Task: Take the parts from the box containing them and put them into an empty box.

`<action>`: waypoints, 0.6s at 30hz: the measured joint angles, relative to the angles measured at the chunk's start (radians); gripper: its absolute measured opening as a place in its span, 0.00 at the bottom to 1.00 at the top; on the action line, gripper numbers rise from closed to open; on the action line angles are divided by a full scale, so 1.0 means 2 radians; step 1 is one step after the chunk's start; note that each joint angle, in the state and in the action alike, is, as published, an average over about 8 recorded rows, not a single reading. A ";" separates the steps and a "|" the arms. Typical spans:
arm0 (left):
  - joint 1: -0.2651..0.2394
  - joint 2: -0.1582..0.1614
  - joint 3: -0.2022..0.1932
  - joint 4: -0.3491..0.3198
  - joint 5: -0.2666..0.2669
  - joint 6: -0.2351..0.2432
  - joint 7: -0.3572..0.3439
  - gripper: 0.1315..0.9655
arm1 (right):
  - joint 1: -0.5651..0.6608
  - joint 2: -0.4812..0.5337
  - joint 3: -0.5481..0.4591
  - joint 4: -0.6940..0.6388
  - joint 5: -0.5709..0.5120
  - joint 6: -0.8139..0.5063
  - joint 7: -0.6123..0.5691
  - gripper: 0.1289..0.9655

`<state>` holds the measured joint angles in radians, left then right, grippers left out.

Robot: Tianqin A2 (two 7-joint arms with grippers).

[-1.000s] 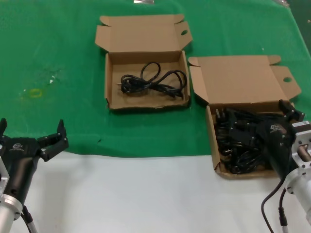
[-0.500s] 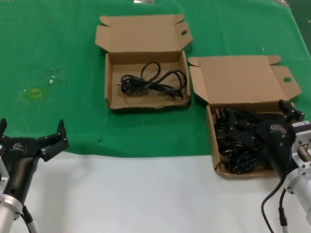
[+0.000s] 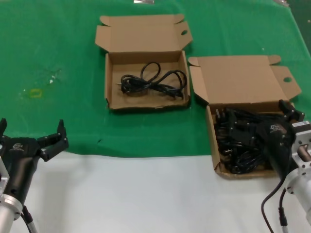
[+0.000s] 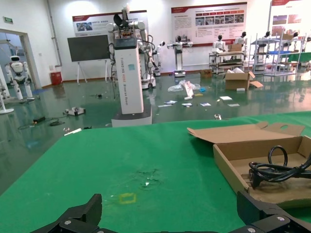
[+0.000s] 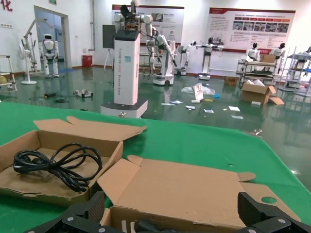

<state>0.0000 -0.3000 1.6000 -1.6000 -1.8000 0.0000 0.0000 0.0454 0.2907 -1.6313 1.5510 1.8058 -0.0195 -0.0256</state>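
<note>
The bigger cardboard box (image 3: 210, 133) stands at the right with its lid (image 3: 238, 80) laid open, full of coiled black power cords (image 3: 238, 148). My right gripper (image 3: 260, 121) is open, low over those cords; one finger (image 3: 290, 110) shows at the box's far right corner. In the right wrist view the gripper (image 5: 172, 216) straddles the box's back wall, with nothing between the fingers. The smaller box (image 3: 146, 105) at the far centre holds one looped cord (image 3: 153, 80), which also shows in the right wrist view (image 5: 53, 167). My left gripper (image 3: 31, 128) is open and empty at the near left.
A green cloth (image 3: 58, 48) covers the far part of the table; the near part is white (image 3: 136, 194). A small yellow square mark (image 3: 35, 92) lies on the cloth at the left. The right arm's cable (image 3: 272, 204) hangs at the near right.
</note>
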 joint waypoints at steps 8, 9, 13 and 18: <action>0.000 0.000 0.000 0.000 0.000 0.000 0.000 1.00 | 0.000 0.000 0.000 0.000 0.000 0.000 0.000 1.00; 0.000 0.000 0.000 0.000 0.000 0.000 0.000 1.00 | 0.000 0.000 0.000 0.000 0.000 0.000 0.000 1.00; 0.000 0.000 0.000 0.000 0.000 0.000 0.000 1.00 | 0.000 0.000 0.000 0.000 0.000 0.000 0.000 1.00; 0.000 0.000 0.000 0.000 0.000 0.000 0.000 1.00 | 0.000 0.000 0.000 0.000 0.000 0.000 0.000 1.00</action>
<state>0.0000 -0.3000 1.6000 -1.6000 -1.8000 0.0000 0.0000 0.0454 0.2907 -1.6313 1.5510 1.8058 -0.0195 -0.0256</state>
